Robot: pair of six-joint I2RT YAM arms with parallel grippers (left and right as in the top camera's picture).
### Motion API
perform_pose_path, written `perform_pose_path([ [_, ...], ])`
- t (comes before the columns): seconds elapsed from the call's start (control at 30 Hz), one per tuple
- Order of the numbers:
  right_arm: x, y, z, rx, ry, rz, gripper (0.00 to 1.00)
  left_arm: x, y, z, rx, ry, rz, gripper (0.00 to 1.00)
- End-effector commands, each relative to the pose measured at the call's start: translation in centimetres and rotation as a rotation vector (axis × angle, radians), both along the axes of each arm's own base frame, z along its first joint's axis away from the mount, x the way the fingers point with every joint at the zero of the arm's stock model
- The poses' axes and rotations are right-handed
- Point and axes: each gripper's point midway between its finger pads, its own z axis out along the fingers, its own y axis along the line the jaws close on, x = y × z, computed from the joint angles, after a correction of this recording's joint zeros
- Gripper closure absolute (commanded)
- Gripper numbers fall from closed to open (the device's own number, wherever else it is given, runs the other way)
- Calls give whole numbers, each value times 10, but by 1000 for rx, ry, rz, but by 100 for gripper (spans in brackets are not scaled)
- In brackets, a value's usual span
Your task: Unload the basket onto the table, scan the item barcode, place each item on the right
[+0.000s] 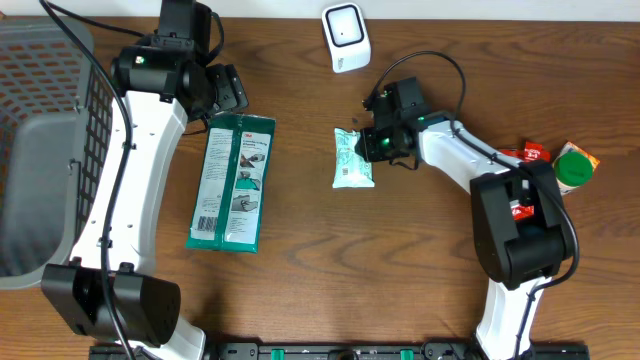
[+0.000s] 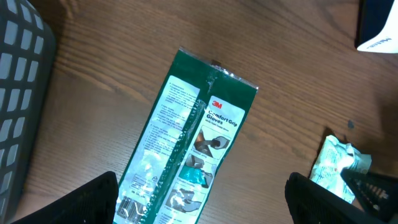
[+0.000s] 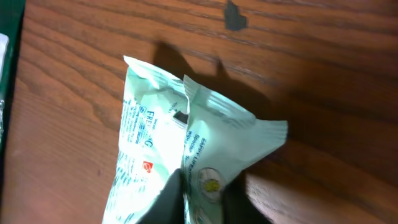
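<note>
Centre of the overhead frame: pale green wipes packet [image 1: 351,162] lying on the wooden table [image 1: 300,290], long side running top to bottom. Right gripper [image 1: 384,142] sits at its right edge, fingers pinched together on a raised fold of the wrapper; the wrist view shows the film puckered up between them. White barcode scanner [image 1: 345,36] at top centre, apart from the packet. Left gripper [image 1: 228,90] upper left, jaws spread wide, holding nothing, by the upper end of a green 3M gloves pack [image 1: 232,182]. Grey mesh basket [image 1: 45,70] far left.
</note>
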Motion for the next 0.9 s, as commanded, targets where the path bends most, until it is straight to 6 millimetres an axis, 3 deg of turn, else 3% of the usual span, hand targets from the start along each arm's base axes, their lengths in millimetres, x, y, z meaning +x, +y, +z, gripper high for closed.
perform_pose_path([
  [0.0,4,-10,23,37,-30,9,99,-1,4,5,15,-12,-3,14],
  [0.3,-6,-20,73,12,-143,137,99,-1,4,5,15,-12,-3,14],
  [0.47,-10,-41,93,-109,-187,103,99,-1,4,5,15,-12,-3,14],
  [0.87,-11,-110,102,-587,-232,-102,99,-1,4,5,15,-12,-3,14],
])
